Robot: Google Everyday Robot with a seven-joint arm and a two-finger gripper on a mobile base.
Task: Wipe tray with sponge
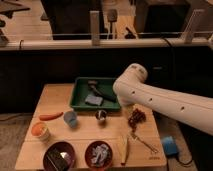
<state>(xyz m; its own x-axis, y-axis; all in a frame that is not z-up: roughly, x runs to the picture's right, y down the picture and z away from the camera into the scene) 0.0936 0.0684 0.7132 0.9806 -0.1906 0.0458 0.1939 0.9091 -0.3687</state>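
Note:
The dark green tray (80, 101) sits at the back middle of the wooden table. The grey-blue sponge (93, 100) lies flat inside it, near the front. A dark brush-like tool (101, 90) lies in the tray behind the sponge. The white arm (150, 97) reaches in from the right, and its rounded end covers the tray's right side. My gripper is hidden behind this arm link, so it does not show.
A wooden table (112, 135) holds an orange carrot-like piece (51, 116), a blue cup (70, 118), an orange cup (40, 131), two reddish bowls (59, 157) (99, 154), a small dark ball (100, 115), a dark red cluster (135, 118) and pale utensils (125, 147). A bright blue block (169, 145) sits right.

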